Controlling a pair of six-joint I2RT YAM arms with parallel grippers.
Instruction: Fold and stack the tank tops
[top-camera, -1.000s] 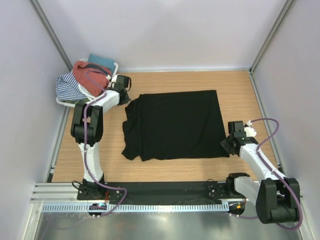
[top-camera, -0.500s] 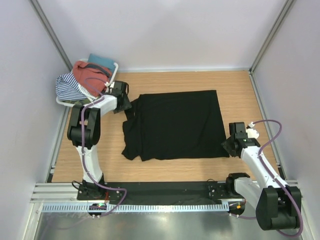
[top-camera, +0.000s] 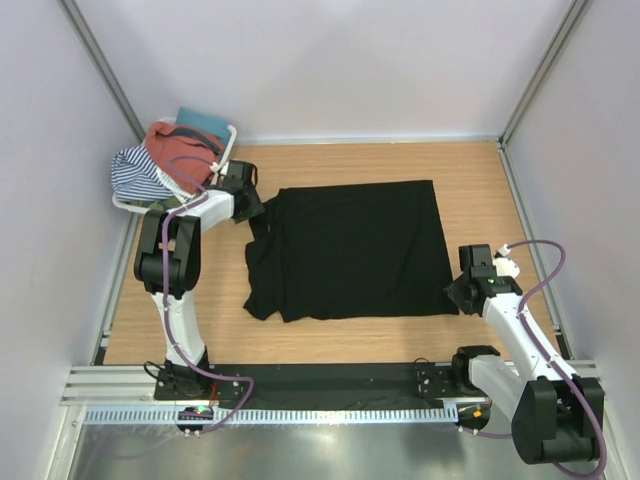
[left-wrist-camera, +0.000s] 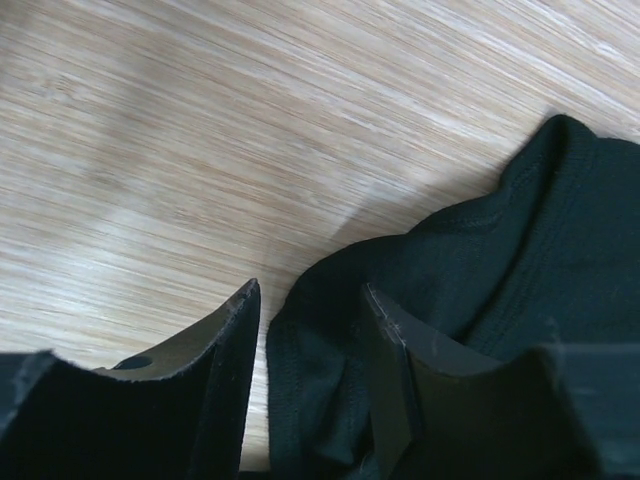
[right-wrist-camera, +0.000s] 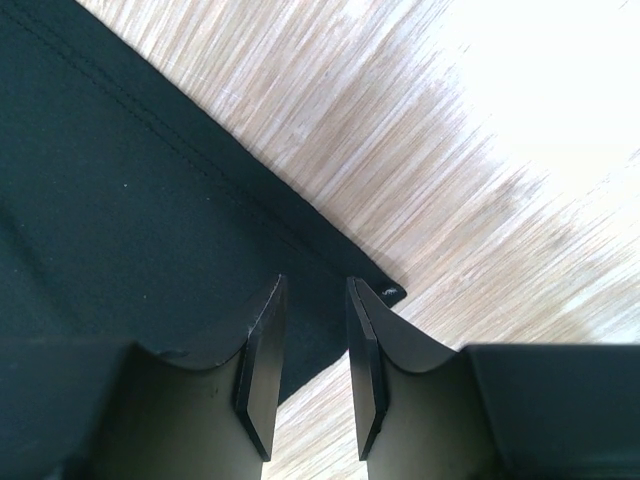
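Observation:
A black tank top (top-camera: 350, 250) lies spread flat in the middle of the wooden table. Its left side is bunched and folded over. My left gripper (top-camera: 250, 205) sits low at its far left corner. In the left wrist view the left gripper (left-wrist-camera: 310, 305) stands open, with a ridge of the black tank top (left-wrist-camera: 330, 340) between the fingers and a gap on the left side. My right gripper (top-camera: 458, 292) is over the near right corner. In the right wrist view the right gripper (right-wrist-camera: 315, 295) is open, straddling the flat hem corner of the black tank top (right-wrist-camera: 150, 200). A rust-red tank top (top-camera: 180, 143) lies on the basket pile.
A white plastic basket (top-camera: 122, 203) stands at the far left corner, holding a striped garment (top-camera: 140, 175) and a teal cloth (top-camera: 200, 120). Grey walls close in the table on three sides. A metal rail (top-camera: 330, 412) runs along the near edge.
The left gripper shifted slightly at the black top's far left corner and opened. The right gripper shifted slightly nearer and opened a little.

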